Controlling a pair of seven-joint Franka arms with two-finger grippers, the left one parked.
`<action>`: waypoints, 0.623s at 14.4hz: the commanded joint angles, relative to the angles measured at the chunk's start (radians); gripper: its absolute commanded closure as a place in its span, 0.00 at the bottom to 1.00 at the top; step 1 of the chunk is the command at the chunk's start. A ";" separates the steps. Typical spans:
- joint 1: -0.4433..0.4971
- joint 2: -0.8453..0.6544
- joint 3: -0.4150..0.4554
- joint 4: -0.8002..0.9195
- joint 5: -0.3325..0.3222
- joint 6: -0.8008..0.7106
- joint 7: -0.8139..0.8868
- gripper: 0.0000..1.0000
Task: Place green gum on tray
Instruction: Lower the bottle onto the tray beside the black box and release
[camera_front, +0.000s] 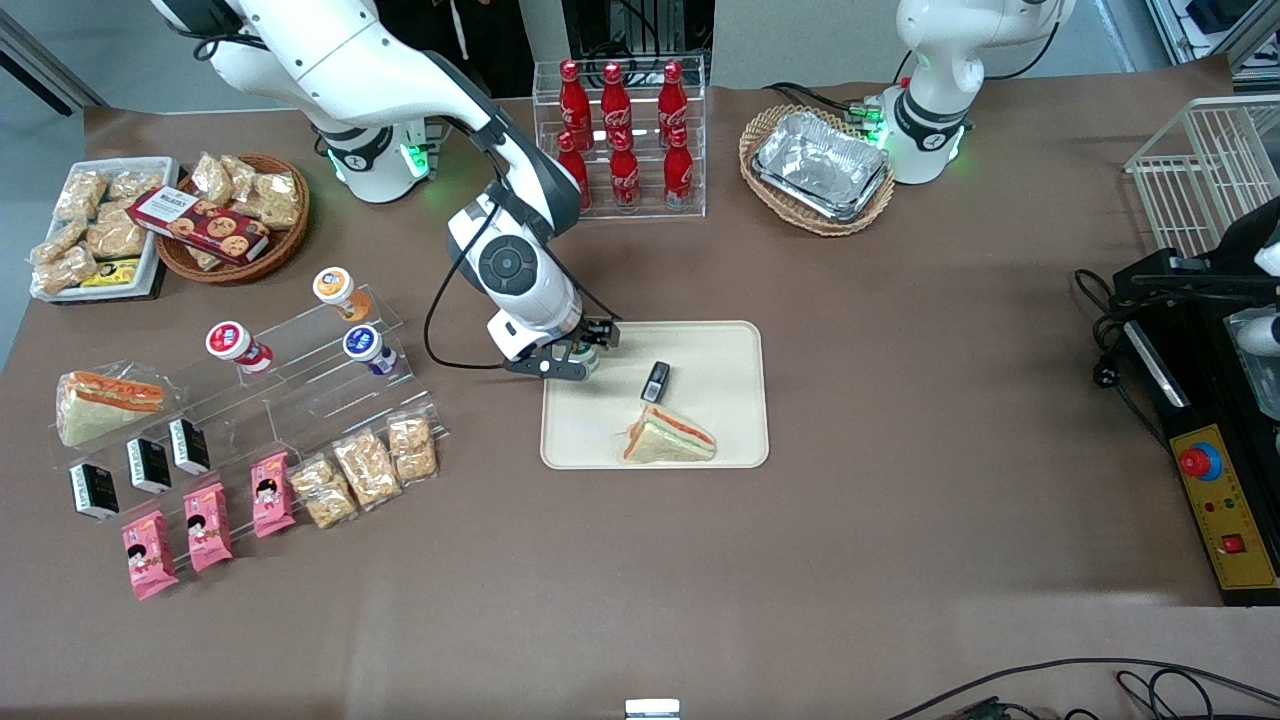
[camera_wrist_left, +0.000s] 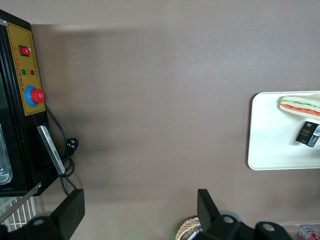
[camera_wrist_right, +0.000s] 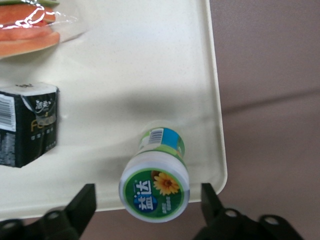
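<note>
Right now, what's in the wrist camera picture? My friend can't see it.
The green gum stands on the cream tray near its corner, between the open gripper fingers. A black box and wrapped sandwich share the tray.

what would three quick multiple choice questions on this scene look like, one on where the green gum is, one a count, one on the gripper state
1. Where is the green gum?
A. standing on the tray, near a corner
B. on the clear stepped shelf
C. in a wicker basket

2. How many things besides the gum lie on the tray?
A. none
B. two
C. four

3. How does the gripper stand?
A. shut on the gum
B. open, fingers either side of the gum with gaps
C. shut and empty, far off the tray

Answers:
1 A: the right wrist view shows the bottle upright inside the tray's rim by a rounded corner.
2 B: a wrapped sandwich and a small black box lie there.
3 B: in the right wrist view both fingers stand clear of the white lid.
</note>
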 joint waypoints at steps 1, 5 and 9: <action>-0.009 -0.017 0.000 0.015 -0.019 -0.001 0.021 0.00; -0.009 -0.135 -0.068 0.061 -0.019 -0.210 -0.010 0.00; -0.009 -0.268 -0.173 0.063 -0.017 -0.413 -0.160 0.00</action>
